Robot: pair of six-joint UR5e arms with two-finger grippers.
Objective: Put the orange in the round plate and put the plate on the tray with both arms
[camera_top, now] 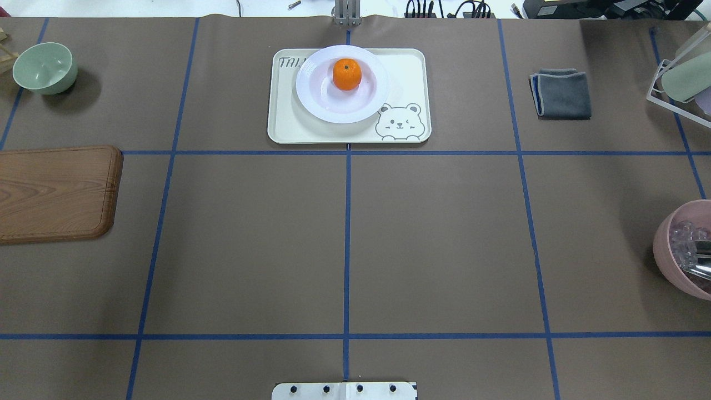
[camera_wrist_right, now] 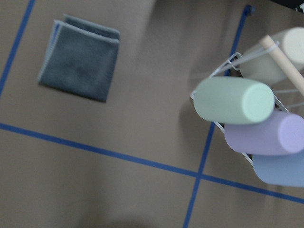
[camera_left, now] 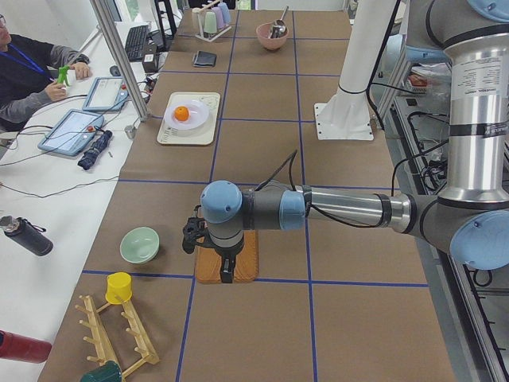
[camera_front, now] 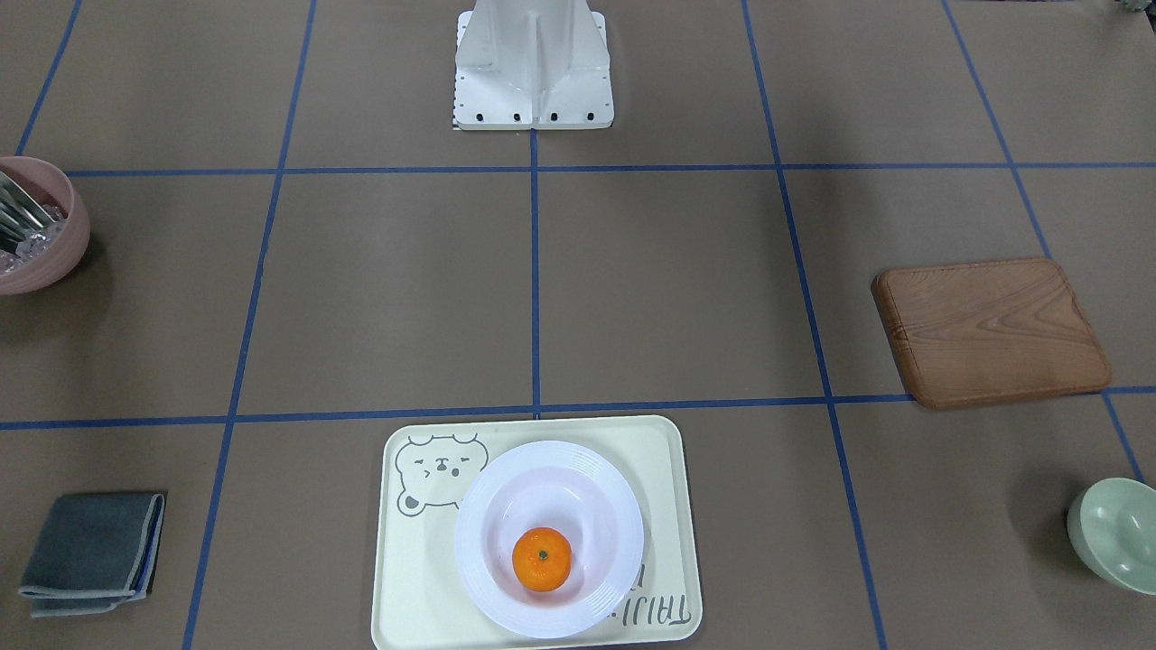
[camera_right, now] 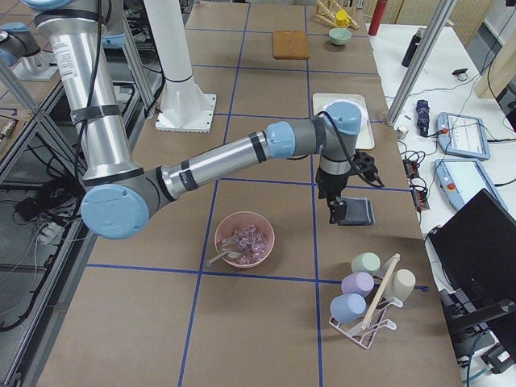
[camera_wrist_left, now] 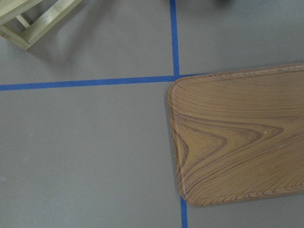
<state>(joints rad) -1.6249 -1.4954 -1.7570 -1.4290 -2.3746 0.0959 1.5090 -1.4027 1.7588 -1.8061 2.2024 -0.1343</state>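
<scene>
The orange (camera_front: 542, 560) (camera_top: 347, 74) lies in the white round plate (camera_front: 542, 487) (camera_top: 322, 94). The plate stands on the cream bear tray (camera_front: 406, 578) (camera_top: 289, 122) at the table's far middle. No arm is near them. In the side view, the left gripper (camera_left: 228, 274) hangs low over the wooden board, far from the tray. In the other side view, the right gripper (camera_right: 333, 216) hangs over the grey cloth. I cannot tell whether either is open or shut.
A wooden board (camera_top: 55, 191) and a green bowl (camera_top: 44, 66) sit on the robot's left. A folded grey cloth (camera_top: 561, 93), a cup rack (camera_wrist_right: 247, 114) and a pink bowl (camera_top: 683, 250) are on its right. A person (camera_left: 32, 72) sits beside the table.
</scene>
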